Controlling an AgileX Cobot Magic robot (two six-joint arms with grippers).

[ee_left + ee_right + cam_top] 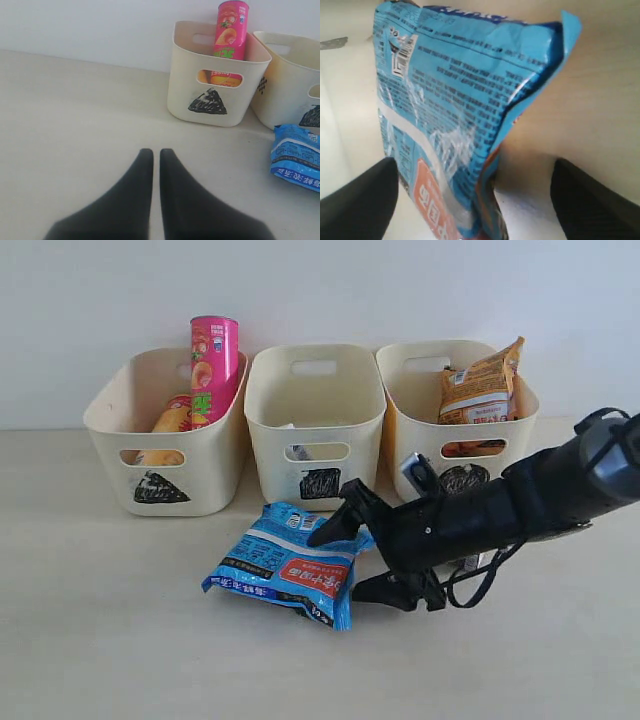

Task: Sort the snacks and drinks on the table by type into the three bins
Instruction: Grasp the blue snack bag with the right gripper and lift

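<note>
The left gripper (156, 151) is hovering over bare table with its fingers (142, 172) pressing together, holding nothing. Beyond and right of those fingertips, the triangle bin (205, 475) is holding the pink tube (214, 360) upright and the yellow-red tube (172, 420) leaning low. The square bin (270, 435) is standing next. In front of it the blue packet (285, 565) is lying flat on the table, its right edge sitting between the right gripper's (337, 566) widely spread fingers (360, 200), touching neither. Behind those fingers, the circle bin (410, 435) is holding the orange packet (480, 390).
</note>
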